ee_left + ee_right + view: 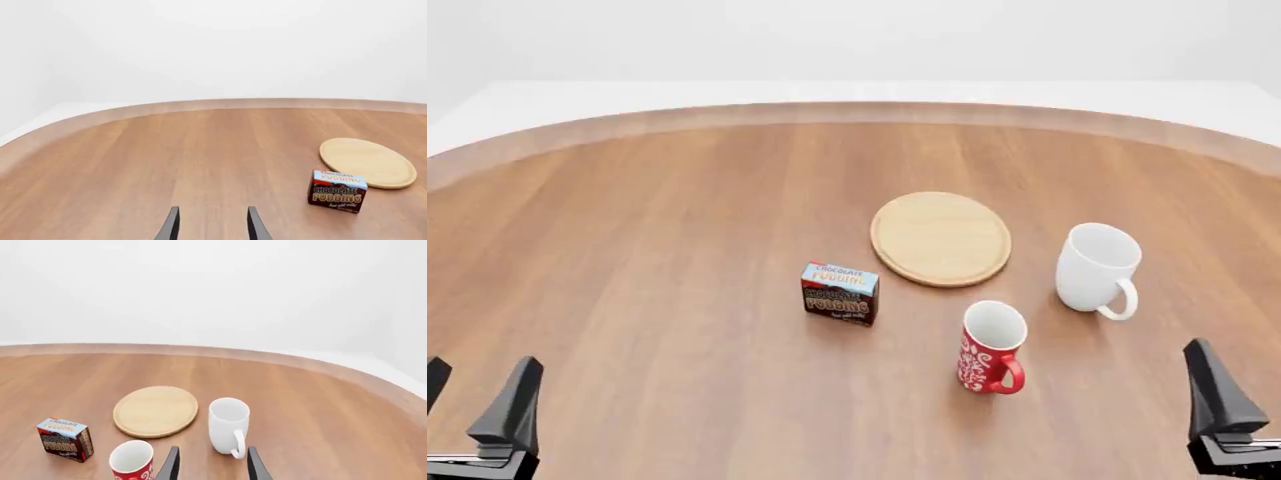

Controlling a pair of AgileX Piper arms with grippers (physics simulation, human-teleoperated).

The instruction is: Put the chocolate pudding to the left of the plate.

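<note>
My jaws stand spread, empty. The pudding (pixel 839 293), at the plate's (pixel 941 238) seven o'clock, looks light, stiff cardboard; I'd pinch its side faces.

A broad brown wood-grain counter (pixel 654 250) with a curved far edge carries two mugs on its right half. The glossy white ceramic mug (pixel 1097 267) stands upright, its handle turned toward the near side. Nearer and to its left stands a red mug with white swirl patterning (pixel 989 348) and a white inside, also upright, handle near-right. The two mugs stand close together but apart.
</note>
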